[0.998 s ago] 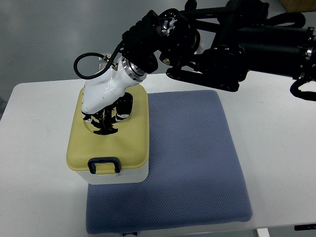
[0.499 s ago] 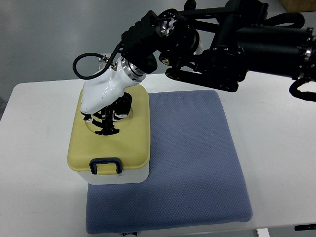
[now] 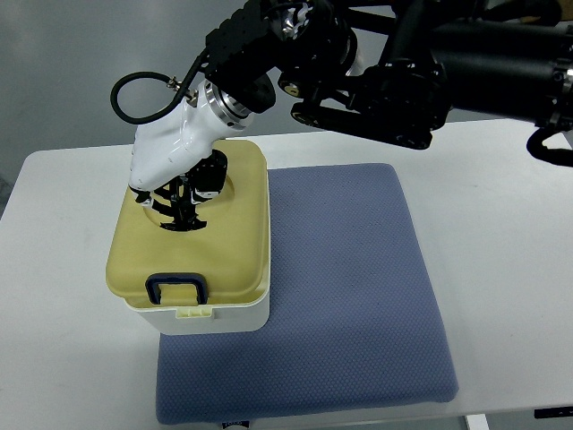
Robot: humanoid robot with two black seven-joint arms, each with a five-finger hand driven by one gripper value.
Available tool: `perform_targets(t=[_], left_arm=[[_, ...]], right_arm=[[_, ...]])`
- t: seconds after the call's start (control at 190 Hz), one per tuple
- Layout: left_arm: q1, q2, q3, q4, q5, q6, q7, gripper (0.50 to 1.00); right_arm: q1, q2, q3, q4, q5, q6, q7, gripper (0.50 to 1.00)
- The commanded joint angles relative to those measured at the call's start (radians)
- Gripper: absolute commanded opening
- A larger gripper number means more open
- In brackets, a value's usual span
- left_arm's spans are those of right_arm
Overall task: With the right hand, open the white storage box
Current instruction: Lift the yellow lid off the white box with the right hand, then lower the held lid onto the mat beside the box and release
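The white storage box (image 3: 219, 316) stands on the left edge of a blue mat. Its yellow lid (image 3: 228, 255) is raised off the white base and sits shifted to the left, so a strip of the base's front rim shows below it. A dark blue latch (image 3: 176, 288) hangs at the lid's front edge. My right hand (image 3: 176, 204), with a white shell and black fingers, reaches down from the black arm at the upper right. Its fingers are curled into the grip recess on top of the lid and hold it.
The blue padded mat (image 3: 358, 296) covers the middle of the white table (image 3: 63, 358). My bulky black right arm (image 3: 421, 63) spans the top of the view. A black cable loop (image 3: 134, 90) juts out behind the wrist.
My right hand has moved up and to the left with the lid in it. The lid has come off the base and now looks larger and shifted left.
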State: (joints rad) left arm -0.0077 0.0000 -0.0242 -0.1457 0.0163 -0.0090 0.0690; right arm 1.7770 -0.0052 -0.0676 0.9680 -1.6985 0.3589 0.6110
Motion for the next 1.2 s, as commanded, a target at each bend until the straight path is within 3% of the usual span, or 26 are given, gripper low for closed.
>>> perform_targets(t=[0.0, 0.31, 0.578, 0.898, 1.197], left_arm=[[0.0, 0.0, 0.0, 0.0, -0.001, 0.0, 0.0, 1.0], [0.0, 0.0, 0.0, 0.0, 0.001, 0.0, 0.0, 1.0], [0.0, 0.0, 0.0, 0.0, 0.001, 0.0, 0.0, 1.0], [0.0, 0.0, 0.0, 0.0, 0.001, 0.0, 0.0, 1.0], [0.0, 0.0, 0.0, 0.0, -0.001, 0.0, 0.0, 1.0]], right_arm=[[0.016, -0.025, 0.0, 0.0, 0.0, 0.02, 0.0, 0.5], [0.021, -0.116, -0.009, -0.057, -0.001, 0.02, 0.0, 0.5], [-0.031, -0.26, -0.043, -0.064, -0.015, 0.005, 0.0, 0.5], [-0.126, -0.369, -0.144, -0.11, -0.018, -0.103, 0.0, 0.5], [-0.215, -0.43, -0.193, -0.11, -0.018, -0.158, 0.0, 0.5]])
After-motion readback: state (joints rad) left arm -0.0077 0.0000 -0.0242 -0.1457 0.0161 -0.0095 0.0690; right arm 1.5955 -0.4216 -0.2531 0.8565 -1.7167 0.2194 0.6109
